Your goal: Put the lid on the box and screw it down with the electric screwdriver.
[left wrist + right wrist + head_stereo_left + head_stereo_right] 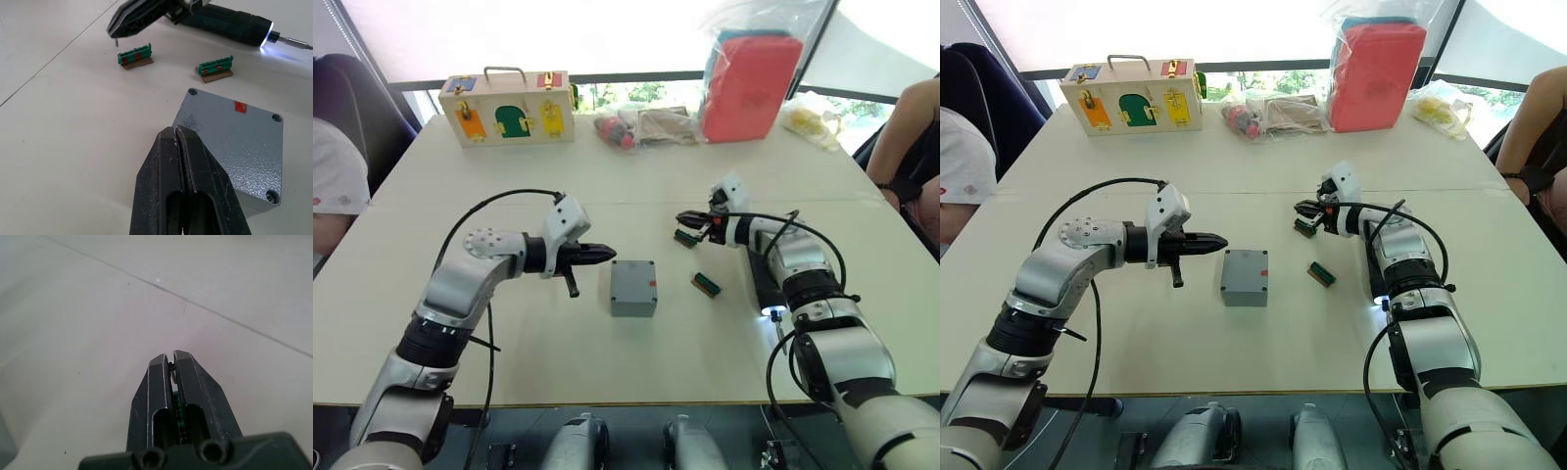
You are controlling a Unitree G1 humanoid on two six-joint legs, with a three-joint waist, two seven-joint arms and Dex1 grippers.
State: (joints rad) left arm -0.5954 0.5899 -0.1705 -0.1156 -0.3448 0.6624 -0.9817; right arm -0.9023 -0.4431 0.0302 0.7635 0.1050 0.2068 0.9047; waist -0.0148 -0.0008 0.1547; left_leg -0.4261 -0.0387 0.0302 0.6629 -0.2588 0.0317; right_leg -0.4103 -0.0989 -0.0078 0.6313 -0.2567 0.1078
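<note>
Pale cream worktop [558, 382] runs back to a bright window, its surface crossed by a thin seam.

On it, the left gripper [603, 255] has its two black fingers [188, 176] pressed together on nothing, hovering well above the worktop with the tips aimed at the small square grey plastic box [634, 287]. That box sits just beyond the tips, near but not touched. The flat grey lid [234, 142] with corner screws and a small red mark lies on top of it, closing it, so nothing inside can be seen.

The right gripper [683, 219] has its fingers [188, 382] clenched on a tiny dark thing, seemingly a screw, held at the tips just above a small green bit holder [686, 238]. A second small green bit holder [706, 284] lies on the worktop between the box and the right forearm. The box is well apart from the right fingers, nearer the robot and towards its left.

The black pen-shaped electric screwdriver [230, 24] lies flat on the worktop under the right forearm, ungripped, its white tip light [773, 311] glowing and its metal bit pointing towards the robot.

Along the far edge stand a wooden latch box [507, 106] with coloured doors, a crumpled bag of small items [641, 125], a clear plastic bag holding a red case [751, 83], and a clear bag of yellow items [813, 119]. A person's arm [906, 147] shows at the right edge.
</note>
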